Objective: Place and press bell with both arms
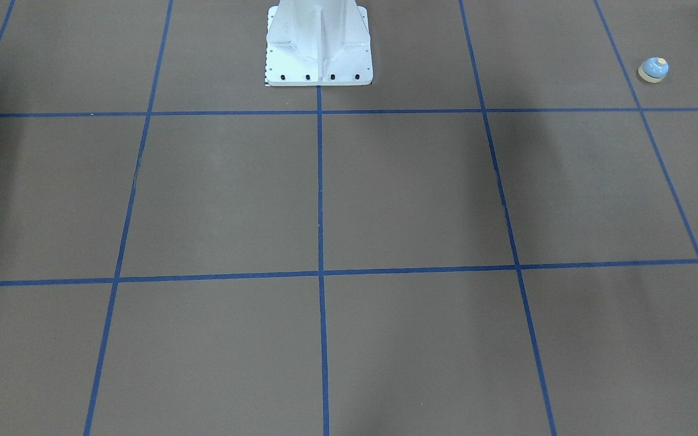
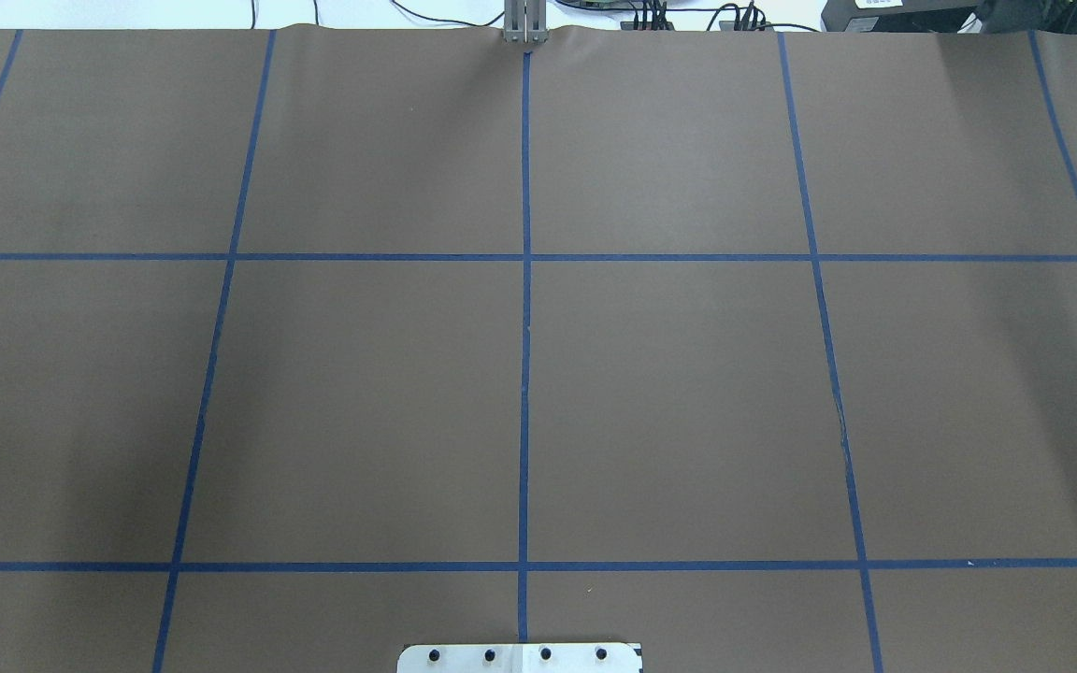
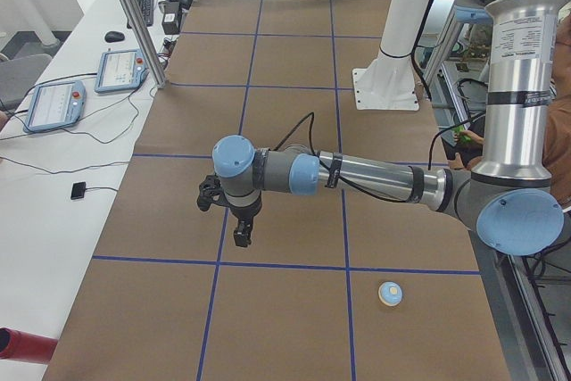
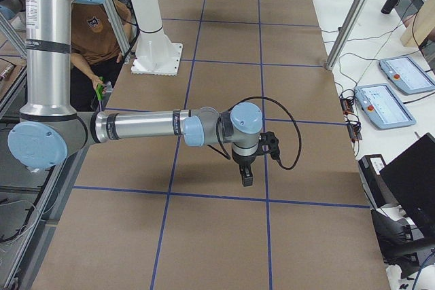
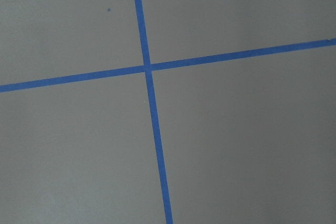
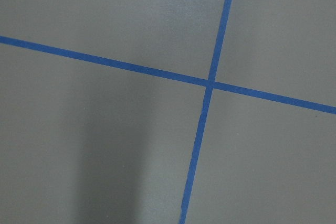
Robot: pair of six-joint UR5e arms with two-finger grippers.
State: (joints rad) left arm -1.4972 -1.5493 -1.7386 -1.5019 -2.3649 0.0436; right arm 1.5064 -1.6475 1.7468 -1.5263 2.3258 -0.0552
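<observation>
**Both claws hang clear of the bell, nothing grasped yet**

The left gripper [image 3: 240,236], a black two-finger claw, points straight down above the table. It shows only in the side view, so I cannot tell whether its fingers are apart or together. The same holds for the black right gripper. Neither wrist camera catches its own fingers, only paper and crossing tape. Nothing is visibly held by either.

Behind each claw runs a grey tubular arm with light-blue joint caps, the left arm [image 3: 375,176] and the right arm [image 4: 143,127], each trailing a black cable.

The small light-blue dome-shaped bell [image 3: 390,293] with its cream button and base ring stands upright on the table's left end. It sits on the robot's side of the table and well apart from both claws.

The likely trouble is the dome itself. It looks smooth, hard and rounded, so fingers closing high on it could slide off and squirt it away. A grip low at the cream ring looks safer. The bell also lies close to the left arm's own base, so the reach may fold awkwardly. An off-centre press could skid it across the matte brown paper table cover [image 1: 422,194], which is gridded with thin blue tape lines [image 1: 320,181]. The white bolted metal pedestal [image 1: 319,42] stands at mid-table.
</observation>
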